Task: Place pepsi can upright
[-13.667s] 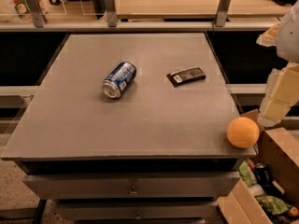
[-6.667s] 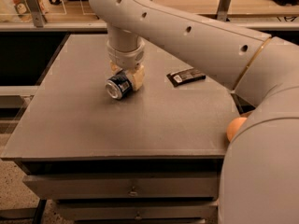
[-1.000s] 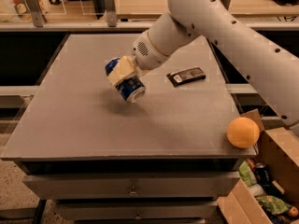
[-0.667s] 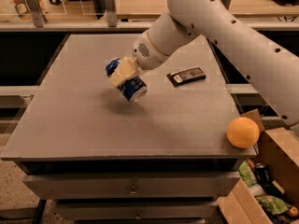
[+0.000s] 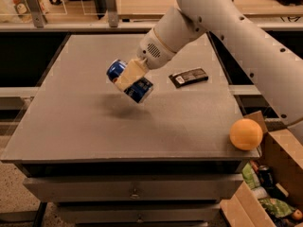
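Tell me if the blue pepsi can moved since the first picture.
Yes: the blue aluminium pepsi can rose off the grey tabletop, now tilted in the claw, slightly nearer the black wrapped bar.

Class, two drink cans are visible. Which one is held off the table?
The blue pepsi can, clamped tilted in the pincer above the grey table. The other, darker can sits among clutter in the cardboard box at lower right.

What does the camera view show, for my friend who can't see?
The robot's tool holds the blue pepsi can tilted in the air above the grey table. A black wrapped bar lies nearby, and an orange sits near the table's front corner.
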You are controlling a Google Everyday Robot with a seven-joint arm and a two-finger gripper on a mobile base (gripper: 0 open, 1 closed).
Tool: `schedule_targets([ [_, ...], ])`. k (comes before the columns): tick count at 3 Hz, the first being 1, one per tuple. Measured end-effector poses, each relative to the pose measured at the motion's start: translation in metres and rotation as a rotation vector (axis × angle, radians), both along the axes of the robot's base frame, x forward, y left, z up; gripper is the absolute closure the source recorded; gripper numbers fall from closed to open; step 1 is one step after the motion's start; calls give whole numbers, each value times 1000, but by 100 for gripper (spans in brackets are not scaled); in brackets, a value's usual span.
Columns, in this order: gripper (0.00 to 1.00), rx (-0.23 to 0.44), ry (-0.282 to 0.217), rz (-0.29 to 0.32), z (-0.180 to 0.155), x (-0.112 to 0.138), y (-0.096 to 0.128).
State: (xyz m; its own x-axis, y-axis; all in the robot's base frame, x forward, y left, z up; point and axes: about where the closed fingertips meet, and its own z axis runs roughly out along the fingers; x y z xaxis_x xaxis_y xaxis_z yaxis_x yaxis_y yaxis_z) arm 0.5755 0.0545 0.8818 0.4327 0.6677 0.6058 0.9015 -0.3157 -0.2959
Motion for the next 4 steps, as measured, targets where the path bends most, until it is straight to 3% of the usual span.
schedule_targets([
  [2, 100, 43, -27, -11, -6, 0, -7],
  [4, 100, 167, -137, 22, -12, -17, -44],
])
